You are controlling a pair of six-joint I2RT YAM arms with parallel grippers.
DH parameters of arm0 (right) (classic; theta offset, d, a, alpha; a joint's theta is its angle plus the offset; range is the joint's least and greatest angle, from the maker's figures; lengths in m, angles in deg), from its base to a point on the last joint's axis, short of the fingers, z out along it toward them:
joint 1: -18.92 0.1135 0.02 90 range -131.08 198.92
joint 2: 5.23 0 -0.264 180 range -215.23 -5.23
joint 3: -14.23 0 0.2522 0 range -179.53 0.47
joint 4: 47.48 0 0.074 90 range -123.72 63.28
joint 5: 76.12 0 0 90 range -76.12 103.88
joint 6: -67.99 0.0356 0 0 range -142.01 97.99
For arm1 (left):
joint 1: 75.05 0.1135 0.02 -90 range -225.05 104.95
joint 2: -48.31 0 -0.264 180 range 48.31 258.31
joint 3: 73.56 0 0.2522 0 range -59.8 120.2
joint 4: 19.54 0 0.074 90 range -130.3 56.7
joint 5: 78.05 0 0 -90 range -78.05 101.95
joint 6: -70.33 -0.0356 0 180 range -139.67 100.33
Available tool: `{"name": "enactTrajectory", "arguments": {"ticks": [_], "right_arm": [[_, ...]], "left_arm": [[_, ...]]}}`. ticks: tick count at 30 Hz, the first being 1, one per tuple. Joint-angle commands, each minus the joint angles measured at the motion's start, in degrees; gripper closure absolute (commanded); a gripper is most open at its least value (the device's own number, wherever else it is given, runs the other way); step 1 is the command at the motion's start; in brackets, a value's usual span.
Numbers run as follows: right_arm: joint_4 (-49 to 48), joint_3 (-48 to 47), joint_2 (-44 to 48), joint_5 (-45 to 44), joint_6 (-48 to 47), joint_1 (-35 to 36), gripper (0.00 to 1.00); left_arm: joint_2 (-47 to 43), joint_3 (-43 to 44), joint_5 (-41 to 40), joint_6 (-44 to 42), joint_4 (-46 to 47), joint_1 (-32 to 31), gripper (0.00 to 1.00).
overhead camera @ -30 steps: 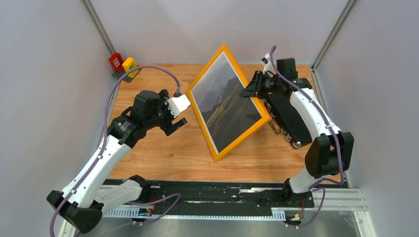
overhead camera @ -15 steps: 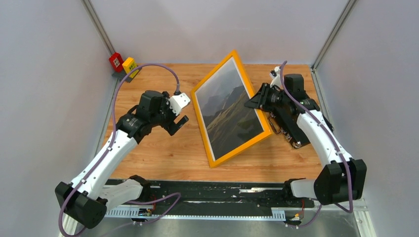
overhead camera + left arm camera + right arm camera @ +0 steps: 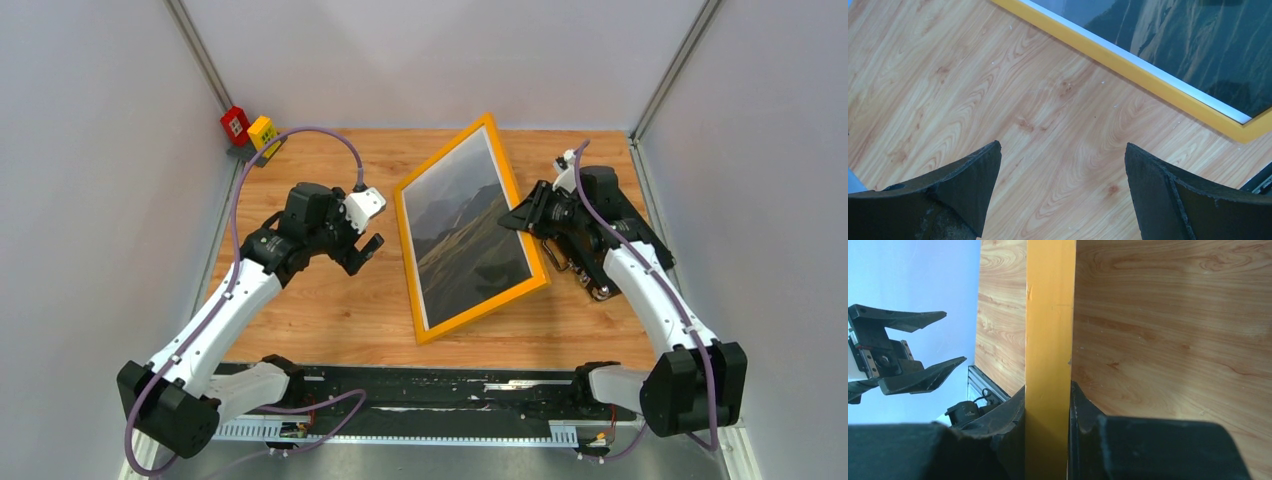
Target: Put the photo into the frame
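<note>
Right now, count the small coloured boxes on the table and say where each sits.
2. A red box and a yellow box sit side by side at the table's far left corner. The tilted frame may hide others.

Bright, even overhead light, faint soft shadows, all views sharp.

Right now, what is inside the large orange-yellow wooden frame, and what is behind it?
Inside the frame: the grey-green mountain photo. Behind: the right gripper clamps its edge, near a black case. What lies under it is covered.
</note>
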Motion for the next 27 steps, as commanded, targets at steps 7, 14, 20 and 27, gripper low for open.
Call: {"name": "enactTrajectory", "arguments": {"ticks": [7, 14, 20, 27], "right_arm": [[-18.66, 2.13, 0.99, -2.38, 4.42, -2.03, 0.98], [-26.44, 5.53, -2.29, -2.83, 6.7, -2.15, 0.96], [-31.47, 9.44, -4.45, -2.49, 7.64, -2.05, 0.83], [-35.27, 11.65, -7.46, -1.4, 7.08, -2.01, 0.74]], "left_arm": [[-0.08, -0.09, 1.78, 1.19, 1.85, 0.47, 0.0], [-0.24, -0.37, 1.97, 1.0, 1.78, 0.48, 0.0], [-0.52, -1.05, 2.08, 0.59, 1.9, 0.48, 0.0], [-0.24, -1.11, 2.63, 0.31, 1.68, 0.47, 0.0]]}}
